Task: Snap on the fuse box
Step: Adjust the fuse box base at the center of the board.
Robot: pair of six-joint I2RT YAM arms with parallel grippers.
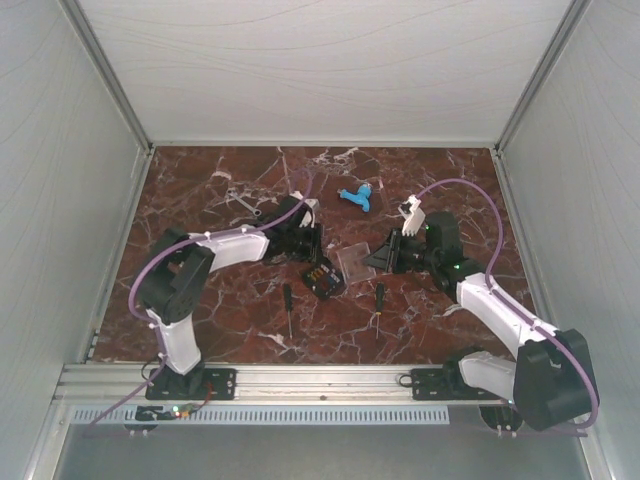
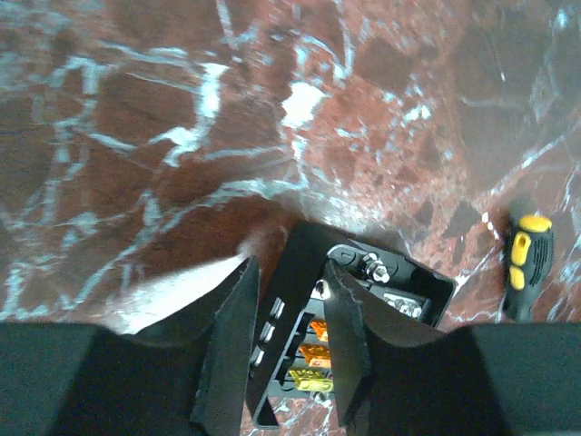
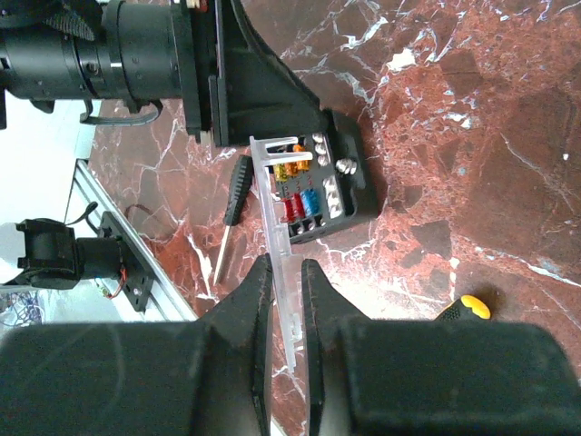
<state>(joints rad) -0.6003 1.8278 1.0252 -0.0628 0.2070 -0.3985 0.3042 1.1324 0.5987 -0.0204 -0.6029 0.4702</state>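
Red marble counter (image 1: pixel 200 200); mid-counter, black tray (image 1: pixel 323 278), stiff, light, fuses exposed. Left tool (image 2: pixel 289 265) narrowed astride one wall, grip unclear. Clear lid (image 3: pixel 277 209), thin, slippery, pinched edgewise in right tool (image 3: pixel 286 263), just right of tray.

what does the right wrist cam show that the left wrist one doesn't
Only the right wrist view: the clear lid pinched edge-on in the right end effector, a black screwdriver and the left arm. Only the left wrist view: a close look at the left end effector straddling one wall of the fuse box. Both: the fuse box, a yellow-and-black screwdriver and the marble table.
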